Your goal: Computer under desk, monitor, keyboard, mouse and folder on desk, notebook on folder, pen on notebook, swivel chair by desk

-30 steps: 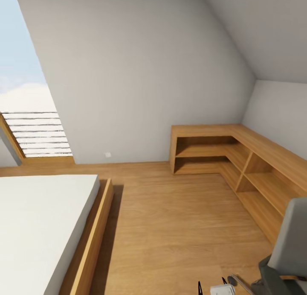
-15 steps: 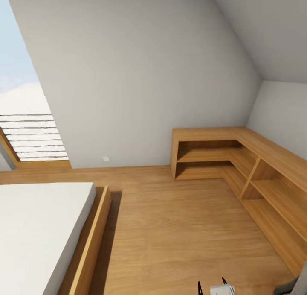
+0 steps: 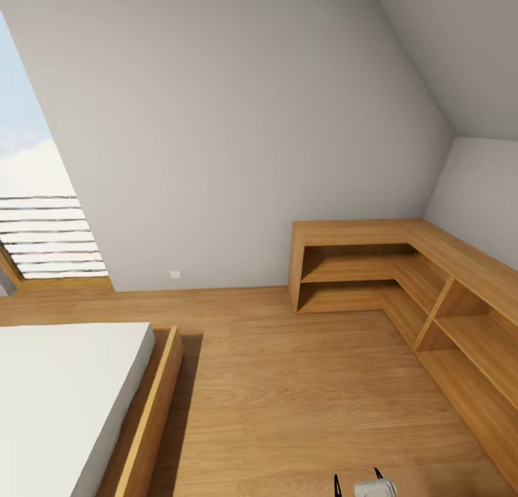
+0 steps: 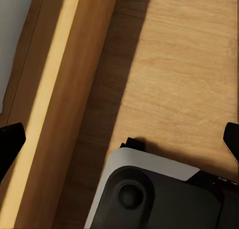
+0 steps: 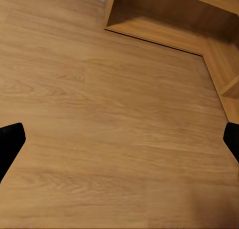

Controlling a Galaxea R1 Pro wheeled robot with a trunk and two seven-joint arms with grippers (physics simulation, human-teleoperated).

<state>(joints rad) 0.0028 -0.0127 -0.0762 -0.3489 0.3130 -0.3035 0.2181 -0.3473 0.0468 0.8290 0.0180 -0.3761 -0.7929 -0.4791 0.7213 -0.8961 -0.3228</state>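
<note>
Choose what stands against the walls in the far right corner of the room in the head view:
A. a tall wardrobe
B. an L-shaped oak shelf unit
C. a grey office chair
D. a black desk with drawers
B: the oak shelf unit wraps the corner, its open shelves bare.

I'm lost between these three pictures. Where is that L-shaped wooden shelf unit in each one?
Head view: the shelf unit fills the right side, its corner set into the corner of the room.
Right wrist view: its open lower shelves lie across the floor, by the wall.
Left wrist view: this one looks down at the bed frame instead.
Shared landmark: the plank floor runs through all three.
</note>
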